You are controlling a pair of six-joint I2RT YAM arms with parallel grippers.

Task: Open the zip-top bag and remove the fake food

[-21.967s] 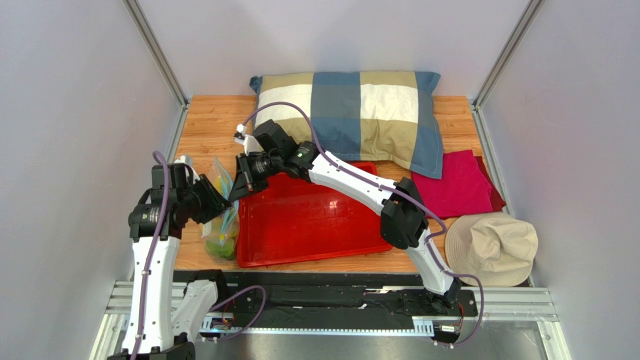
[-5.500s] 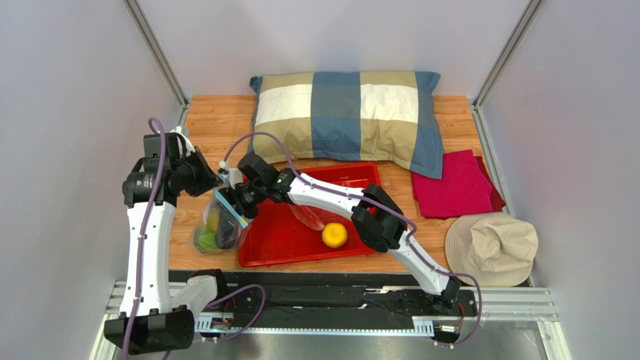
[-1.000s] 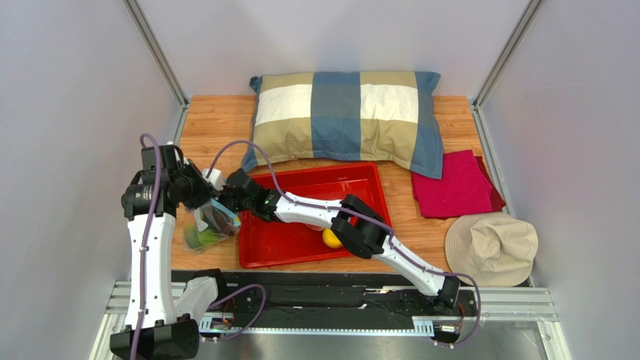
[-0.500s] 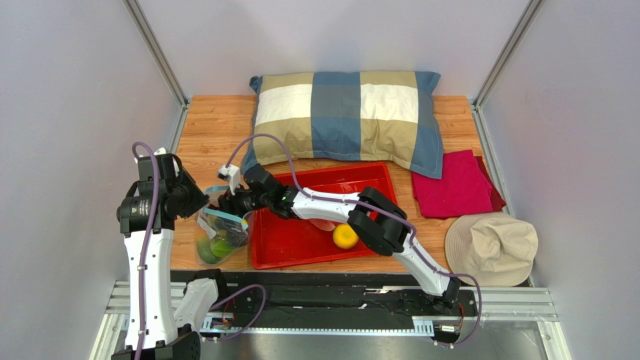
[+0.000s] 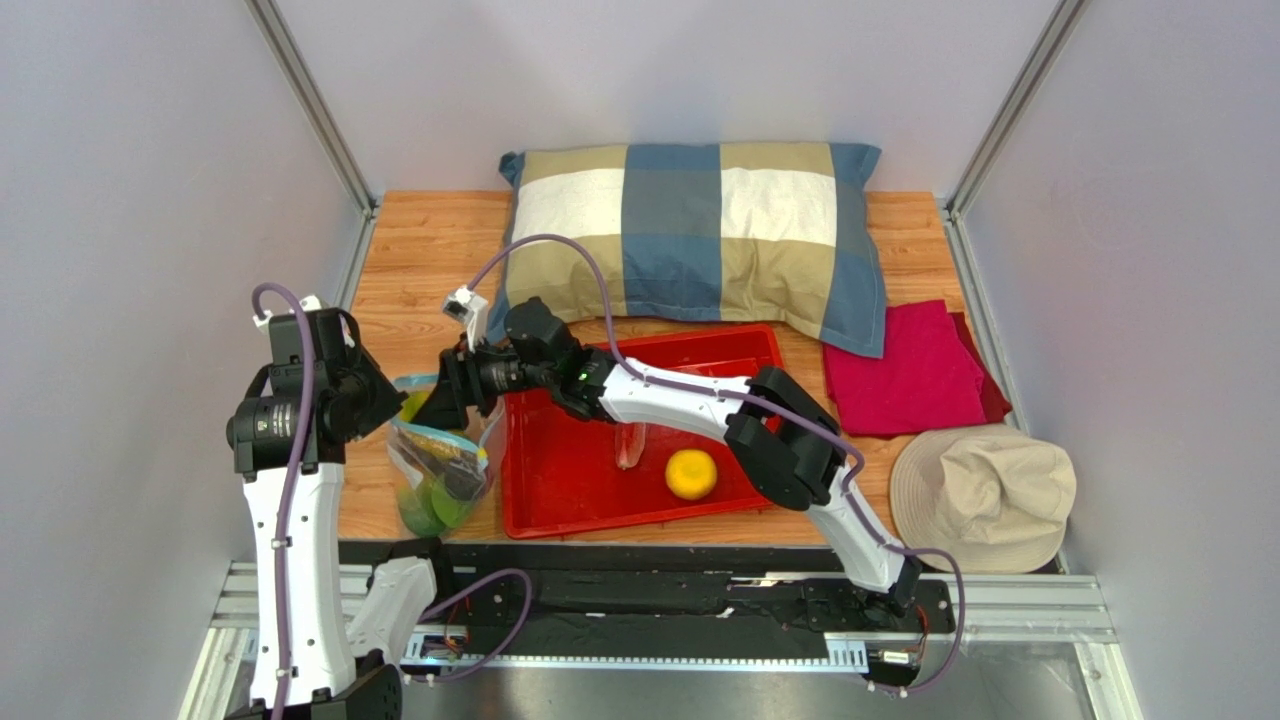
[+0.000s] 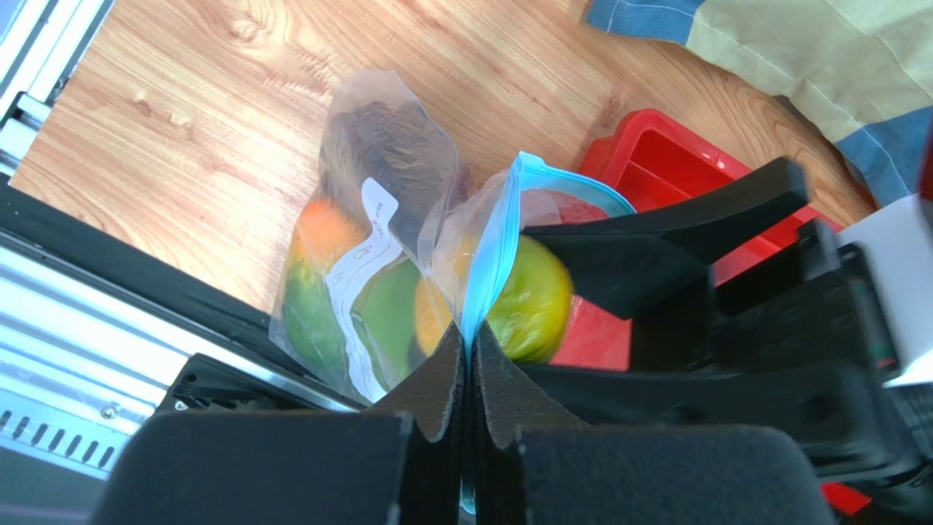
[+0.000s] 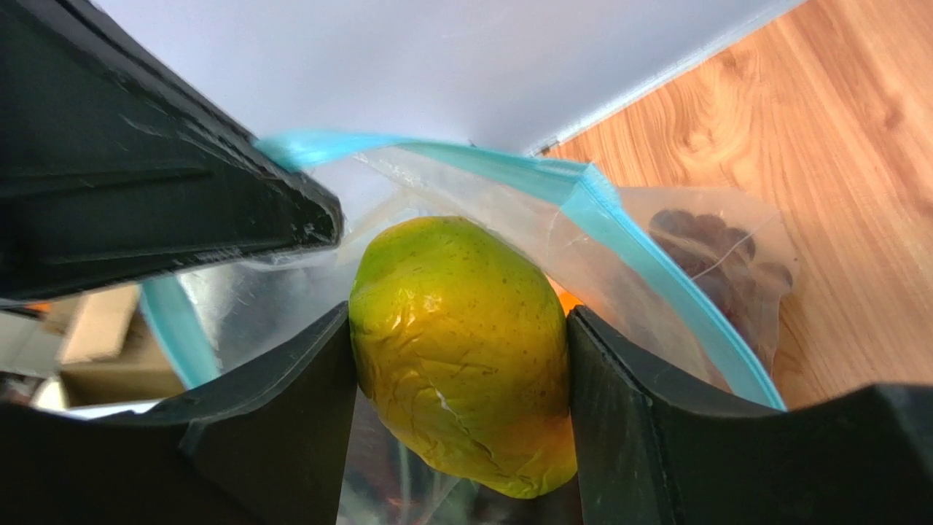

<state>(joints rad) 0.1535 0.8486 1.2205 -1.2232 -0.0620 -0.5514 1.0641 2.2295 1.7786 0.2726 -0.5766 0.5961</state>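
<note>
Emptying is partway: left gripper (image 6: pixel 469 341) pinches the open bag (image 6: pixel 372 208), right gripper (image 7: pixel 458 377) clamps a mango (image 7: pixel 455 312), citrus (image 5: pixel 690 474) and meat (image 5: pixel 628 446) are out, more fruit (image 6: pixel 386 317) sits inside.

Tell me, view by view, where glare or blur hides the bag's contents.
Top external: even light, sharp, but the zip-top bag is small, its contents coloured blobs. Left wrist: bag film glints, contents readable. Right wrist: mango sharp with sheen; dark fruit behind hazy.

One zip-top bag (image 5: pixel 431 477), one tray (image 5: pixel 568 483), one pillow (image 5: pixel 691 225), one hat (image 5: pixel 984 495)
</note>
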